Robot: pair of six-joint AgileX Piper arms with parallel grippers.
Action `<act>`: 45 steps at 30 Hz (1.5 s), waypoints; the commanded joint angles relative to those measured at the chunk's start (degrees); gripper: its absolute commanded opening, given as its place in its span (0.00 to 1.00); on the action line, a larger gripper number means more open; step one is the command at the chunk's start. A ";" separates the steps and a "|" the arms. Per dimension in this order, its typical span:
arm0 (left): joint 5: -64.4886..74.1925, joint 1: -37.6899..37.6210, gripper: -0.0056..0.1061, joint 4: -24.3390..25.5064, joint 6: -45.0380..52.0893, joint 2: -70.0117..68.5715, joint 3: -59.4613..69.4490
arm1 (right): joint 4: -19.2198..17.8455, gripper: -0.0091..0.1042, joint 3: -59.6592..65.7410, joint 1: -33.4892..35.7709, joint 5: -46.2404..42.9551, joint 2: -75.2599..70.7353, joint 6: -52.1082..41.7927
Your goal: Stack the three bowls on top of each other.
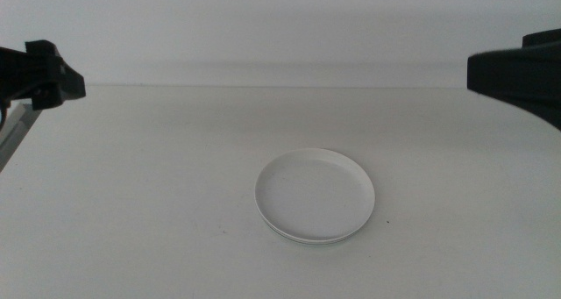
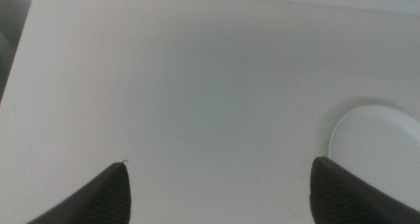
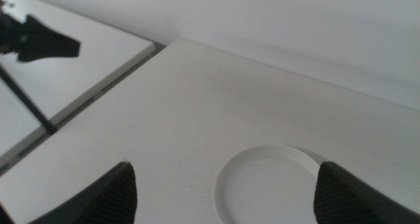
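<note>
White table [image 1: 131, 202] under a pale wall. I see the bowls stacked just past centre toward 5 o'clock, white bowl [image 1: 316, 194] uppermost; only thin rim edges show beneath it, colours indistinct. Left gripper [image 2: 216, 191] hangs raised at 9 o'clock, jaws spread wide, empty. Right gripper [image 3: 226, 191] hangs at 3 o'clock, likewise released, well apart from the stack.

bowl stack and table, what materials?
Top bowl: likely plastic, white, smooth with a slight sheen, thin even rim; more rims peek out beneath. Table: white, matte, probably laminate or painted board, hard to tell. Both hands wait apart, open.
</note>
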 commanded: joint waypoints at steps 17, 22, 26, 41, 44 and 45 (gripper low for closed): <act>-2.08 0.25 0.89 0.50 0.67 -0.95 0.78 | -24.47 0.90 -0.49 -8.03 -5.71 2.70 21.33; -2.19 0.25 0.89 0.51 0.94 -0.95 0.78 | -24.47 0.90 -0.49 -8.30 -5.21 0.66 21.33; -2.19 0.25 0.89 0.51 0.94 -0.95 0.78 | -24.61 0.90 -0.37 -9.75 -2.61 -3.89 21.33; -2.62 0.25 0.89 4.57 0.94 -0.95 0.78 | -26.72 0.90 15.09 -15.97 -9.95 -22.57 19.88; -2.62 0.25 0.89 4.57 0.94 -0.95 0.78 | -26.29 0.90 14.98 -15.97 -9.70 -22.57 20.39; -2.62 0.25 0.89 4.57 0.94 -0.95 0.78 | -26.02 0.90 14.98 -15.97 -9.30 -22.57 20.50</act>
